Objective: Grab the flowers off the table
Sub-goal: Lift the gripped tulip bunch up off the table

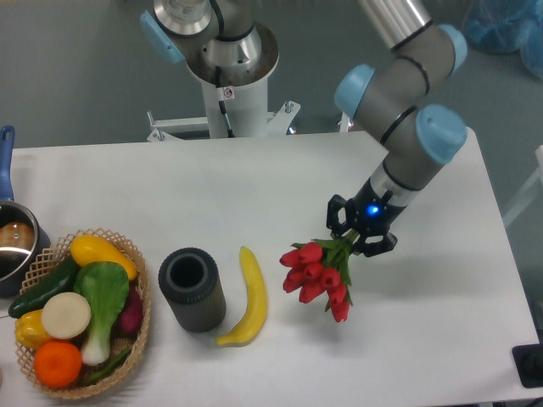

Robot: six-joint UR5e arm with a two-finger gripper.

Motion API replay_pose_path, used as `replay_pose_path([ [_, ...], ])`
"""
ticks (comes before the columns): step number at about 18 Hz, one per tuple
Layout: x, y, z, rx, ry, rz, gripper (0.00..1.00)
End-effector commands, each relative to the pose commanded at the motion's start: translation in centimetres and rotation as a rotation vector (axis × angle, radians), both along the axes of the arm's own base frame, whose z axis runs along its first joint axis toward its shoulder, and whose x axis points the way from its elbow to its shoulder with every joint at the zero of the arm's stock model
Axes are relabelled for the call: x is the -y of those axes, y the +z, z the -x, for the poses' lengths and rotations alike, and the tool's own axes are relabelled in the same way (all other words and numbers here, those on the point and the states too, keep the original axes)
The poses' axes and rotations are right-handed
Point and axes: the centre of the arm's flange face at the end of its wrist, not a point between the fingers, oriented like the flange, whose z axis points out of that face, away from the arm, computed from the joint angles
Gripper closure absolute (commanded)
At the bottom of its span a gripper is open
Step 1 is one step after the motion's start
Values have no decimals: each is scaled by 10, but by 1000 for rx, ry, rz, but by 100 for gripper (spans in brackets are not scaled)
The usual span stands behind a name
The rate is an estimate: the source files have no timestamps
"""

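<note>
1. The gripper (352, 238) is pinching the flowers (316, 275) at the green stem end, fingers pressed onto the stems; red buds are hanging down and to the left, over the table (254, 186).
2. Step in hand looks like the lift: the bunch is sitting right of the banana (246, 298), apart from it. Hard to tell from this angle whether the buds are clear of the tabletop or brushing it.
3. Next move is calling for a straight raise with the grip held firm, since the stems are thin and could slip.
4. The basket (136, 339) at far left is holding an orange, yellow and green vegetables, and a pale round slice.
5. The dark cup (192, 291) beside the banana is standing upright, apparently empty.
6. A pot (12, 246) at the left edge is showing brownish contents.
</note>
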Motion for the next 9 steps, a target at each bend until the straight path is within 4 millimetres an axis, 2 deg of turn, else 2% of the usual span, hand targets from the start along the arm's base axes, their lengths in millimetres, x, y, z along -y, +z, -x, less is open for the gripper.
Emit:
replay_pose_path([
  [2,1,26,-9,9,6,-51,64],
  [6,-11,84,-22,52,76,-237,64],
  [9,-16,112,-32,91,85,-357,64],
])
